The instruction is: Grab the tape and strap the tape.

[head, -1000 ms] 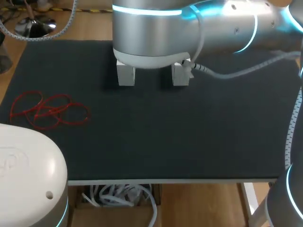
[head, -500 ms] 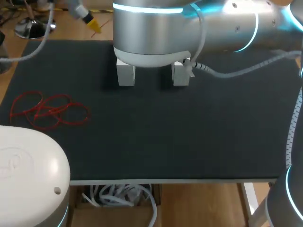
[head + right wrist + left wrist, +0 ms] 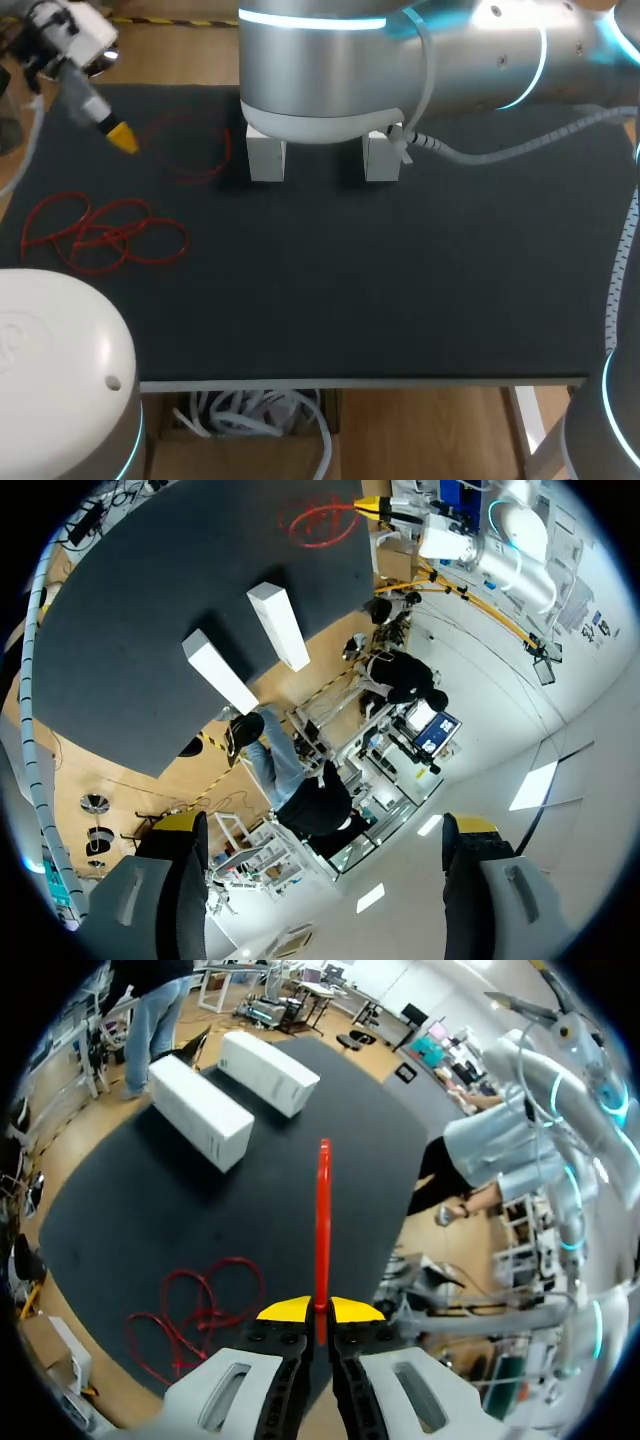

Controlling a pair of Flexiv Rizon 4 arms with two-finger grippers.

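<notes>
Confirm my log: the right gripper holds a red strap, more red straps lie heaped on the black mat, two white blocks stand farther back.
Wrong arm: the left gripper holds the red strap, jaws shut on it, as the left wrist view shows; the right gripper is open and empty. The heaped red straps, the black mat and two white blocks are as logged.
</notes>
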